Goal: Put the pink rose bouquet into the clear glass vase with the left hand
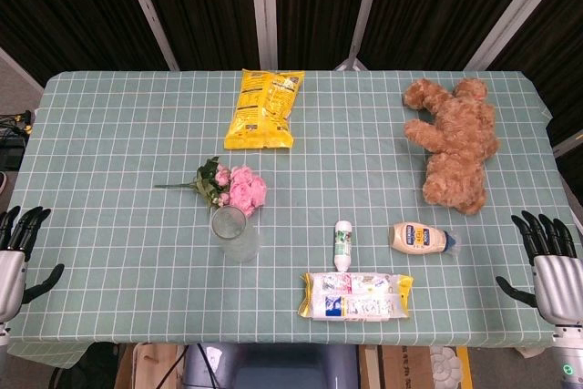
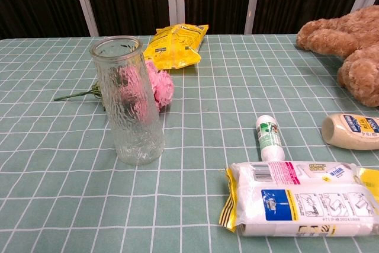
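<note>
The pink rose bouquet (image 1: pixel 230 186) lies flat on the green checked counter (image 1: pixel 109 152), its stem pointing left, just behind the clear glass vase (image 1: pixel 232 232), which stands upright and holds nothing. The left hand (image 1: pixel 20 245) hovers at the near left edge of the counter, fingers spread and holding nothing, well apart from both. The right hand (image 1: pixel 545 257) sits at the near right edge, fingers likewise spread. A yellow snack bag (image 1: pixel 262 108) lies far behind the bouquet, a brown teddy bear (image 1: pixel 454 143) at far right.
</note>
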Controlling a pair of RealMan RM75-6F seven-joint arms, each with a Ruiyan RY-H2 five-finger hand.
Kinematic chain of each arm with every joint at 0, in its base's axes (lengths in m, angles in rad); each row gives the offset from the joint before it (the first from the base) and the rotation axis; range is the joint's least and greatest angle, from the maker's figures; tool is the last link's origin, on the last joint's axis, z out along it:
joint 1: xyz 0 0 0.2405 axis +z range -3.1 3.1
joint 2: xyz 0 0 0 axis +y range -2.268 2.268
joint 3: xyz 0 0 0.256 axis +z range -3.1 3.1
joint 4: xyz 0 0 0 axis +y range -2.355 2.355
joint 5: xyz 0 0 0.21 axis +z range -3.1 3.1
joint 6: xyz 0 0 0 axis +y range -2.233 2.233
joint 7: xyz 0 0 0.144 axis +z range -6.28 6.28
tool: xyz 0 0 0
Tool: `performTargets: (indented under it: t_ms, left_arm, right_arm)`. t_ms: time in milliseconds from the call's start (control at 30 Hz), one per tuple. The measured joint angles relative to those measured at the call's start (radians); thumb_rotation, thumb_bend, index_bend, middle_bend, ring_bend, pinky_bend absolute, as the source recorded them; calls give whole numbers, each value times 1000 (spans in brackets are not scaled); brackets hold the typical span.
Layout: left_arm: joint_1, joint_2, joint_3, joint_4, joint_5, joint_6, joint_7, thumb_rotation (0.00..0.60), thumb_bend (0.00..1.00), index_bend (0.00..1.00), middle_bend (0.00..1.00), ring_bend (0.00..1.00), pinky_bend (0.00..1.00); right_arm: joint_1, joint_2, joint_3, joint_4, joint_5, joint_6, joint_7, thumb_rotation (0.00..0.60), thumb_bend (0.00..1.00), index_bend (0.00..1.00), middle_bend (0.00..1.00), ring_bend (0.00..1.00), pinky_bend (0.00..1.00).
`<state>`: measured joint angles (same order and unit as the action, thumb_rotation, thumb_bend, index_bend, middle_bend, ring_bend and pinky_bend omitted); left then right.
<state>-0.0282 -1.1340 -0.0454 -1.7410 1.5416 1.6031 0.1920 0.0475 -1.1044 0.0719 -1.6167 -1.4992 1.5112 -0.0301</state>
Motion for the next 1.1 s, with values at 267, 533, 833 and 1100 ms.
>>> performTargets:
  t_ms: [267, 533, 833, 1100]
  left_arm:
    - [6, 3, -1, -4, 3, 10, -3, 600, 335, 118, 88, 0, 0]
    - [3, -2, 1, -1, 3, -2, 9, 600, 334, 114, 86, 0, 0]
    - [-11, -5, -3, 5, -15, -33, 7, 600, 274, 101, 84, 0, 0]
    - [-52, 2, -31, 0, -73, -107, 19, 600, 233, 97, 81, 0, 0]
  right_arm:
    - [-5, 7, 2, -4, -2, 13, 10, 600, 170, 124, 105, 10, 0]
    - [-7, 8, 5, -7, 3, 16, 12, 600, 169, 123, 105, 11, 0]
    - [-10, 14, 4, -14, 7, 14, 18, 600, 169, 124, 105, 10, 0]
    - [-14, 23, 4, -14, 6, 18, 46, 600, 169, 123, 105, 11, 0]
